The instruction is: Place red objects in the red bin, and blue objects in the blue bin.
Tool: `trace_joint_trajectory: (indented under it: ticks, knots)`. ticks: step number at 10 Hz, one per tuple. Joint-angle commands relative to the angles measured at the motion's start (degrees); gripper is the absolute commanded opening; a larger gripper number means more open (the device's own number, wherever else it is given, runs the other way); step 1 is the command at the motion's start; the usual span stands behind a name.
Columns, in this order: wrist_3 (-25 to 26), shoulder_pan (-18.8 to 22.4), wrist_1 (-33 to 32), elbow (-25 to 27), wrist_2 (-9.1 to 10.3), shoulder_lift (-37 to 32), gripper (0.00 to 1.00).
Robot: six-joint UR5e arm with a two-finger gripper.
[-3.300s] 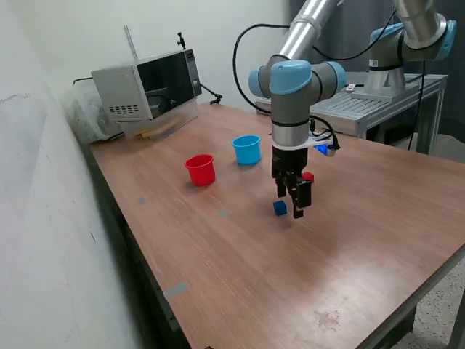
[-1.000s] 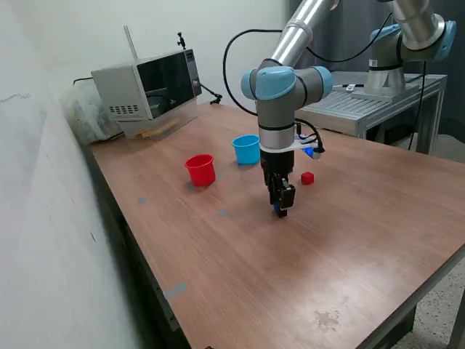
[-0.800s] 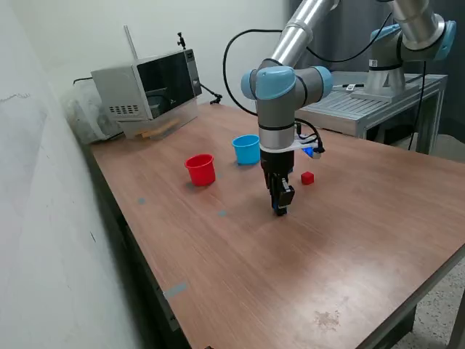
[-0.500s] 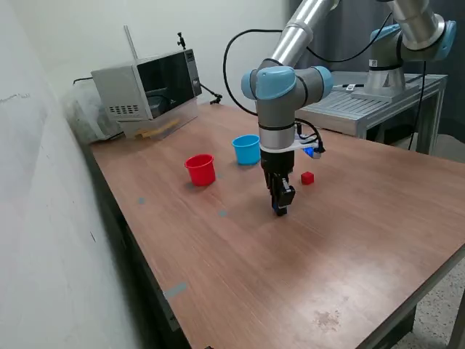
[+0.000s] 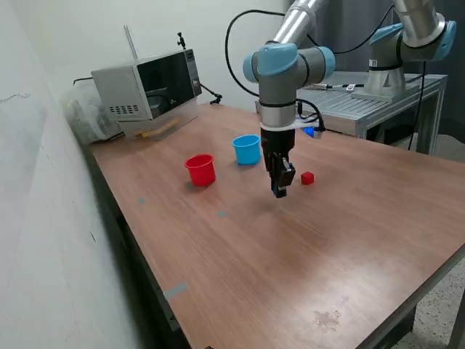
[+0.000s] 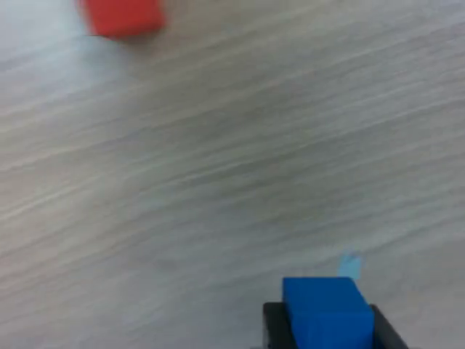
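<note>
My gripper is shut on a small blue cube and holds it a little above the wooden table. The cube shows between the dark fingers in the wrist view. A small red cube lies on the table just to the exterior view's right of the gripper; it also shows in the wrist view. The light blue cup and the red cup stand upright behind and to the exterior view's left of the gripper. No other cubes are in view.
A microwave stands at the table's far left corner. The base of my arm is on a metal stand beyond the table at the back right. A wall runs along the exterior view's left.
The gripper came down over the blue cube, shut on it, and has now lifted it off the table, moving slightly toward the cups. The red cube has not moved.
</note>
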Motion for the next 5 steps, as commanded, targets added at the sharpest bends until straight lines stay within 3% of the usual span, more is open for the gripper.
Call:
trace_joint_trajectory:
  ticks: [1,5]
  knots:
    - [-2.9,-6.3,0.1,7.7,-1.68,-11.0,0.00]
    - [-7.6,-18.7,1.0,15.6,-4.23,-19.0,0.00]
